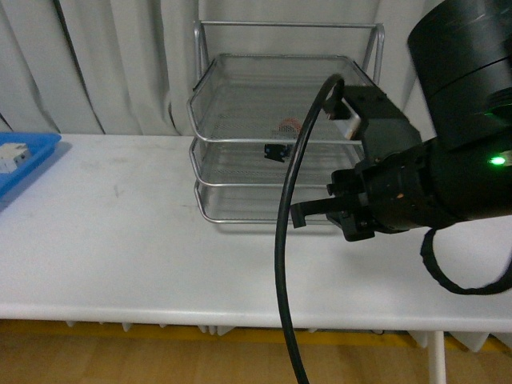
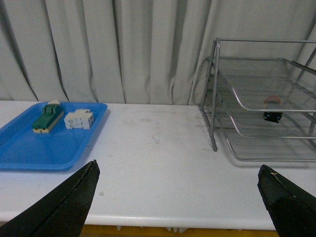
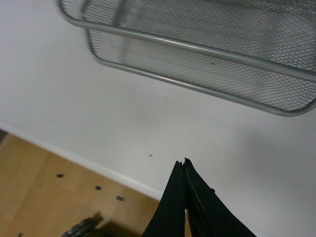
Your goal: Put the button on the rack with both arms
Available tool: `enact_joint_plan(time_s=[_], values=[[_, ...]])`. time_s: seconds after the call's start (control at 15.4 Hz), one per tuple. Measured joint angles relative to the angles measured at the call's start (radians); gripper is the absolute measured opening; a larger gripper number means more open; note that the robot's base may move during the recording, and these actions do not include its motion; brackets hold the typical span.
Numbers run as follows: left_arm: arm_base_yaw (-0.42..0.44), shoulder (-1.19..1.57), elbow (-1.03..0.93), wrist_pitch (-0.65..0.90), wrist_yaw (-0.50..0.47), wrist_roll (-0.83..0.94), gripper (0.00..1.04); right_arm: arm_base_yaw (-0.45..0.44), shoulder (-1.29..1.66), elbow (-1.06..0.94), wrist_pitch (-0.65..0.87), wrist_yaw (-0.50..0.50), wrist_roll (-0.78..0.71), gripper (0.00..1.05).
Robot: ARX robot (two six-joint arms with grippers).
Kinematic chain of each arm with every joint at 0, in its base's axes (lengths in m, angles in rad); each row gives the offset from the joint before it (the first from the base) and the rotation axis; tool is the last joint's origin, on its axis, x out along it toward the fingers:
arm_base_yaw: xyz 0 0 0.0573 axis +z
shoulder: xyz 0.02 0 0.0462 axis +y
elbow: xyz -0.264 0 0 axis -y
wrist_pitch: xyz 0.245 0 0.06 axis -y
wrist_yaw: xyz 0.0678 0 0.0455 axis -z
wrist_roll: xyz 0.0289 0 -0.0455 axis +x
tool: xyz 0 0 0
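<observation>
The rack (image 1: 280, 120), a silver three-tier wire mesh stand, is at the back of the white table. The button (image 1: 278, 149), with a red cap and dark body, lies inside the rack behind a front rim; I cannot tell which tier. My right gripper (image 1: 300, 214) is shut and empty, just in front of the lowest tray. In the right wrist view the right gripper (image 3: 181, 163) hangs over the table edge below the rack (image 3: 197, 49). My left gripper (image 2: 177, 170) is open and empty, well back from the rack (image 2: 215, 98) and button (image 2: 272, 109).
A blue tray (image 2: 29, 148) at the table's left holds a green-and-cream block (image 2: 47, 117) and a white block (image 2: 79, 119). The blue tray (image 1: 24, 164) also shows at the front view's left edge. A black cable (image 1: 284, 240) loops down before the rack. Curtains hang behind.
</observation>
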Motion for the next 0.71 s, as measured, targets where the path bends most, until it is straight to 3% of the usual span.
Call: enact_joint_plan(time_s=[0.52,0.71], values=[[0.000,0.000,0.000,0.000,0.000,0.000,0.98,-0.066,-0.227,-0.193,0.085,-0.153,0.140,0.02],[0.000,0.000,0.000,0.000,0.000,0.000,0.98,-0.241,-0.496,-0.340,0.108,-0.233,0.280,0.02]])
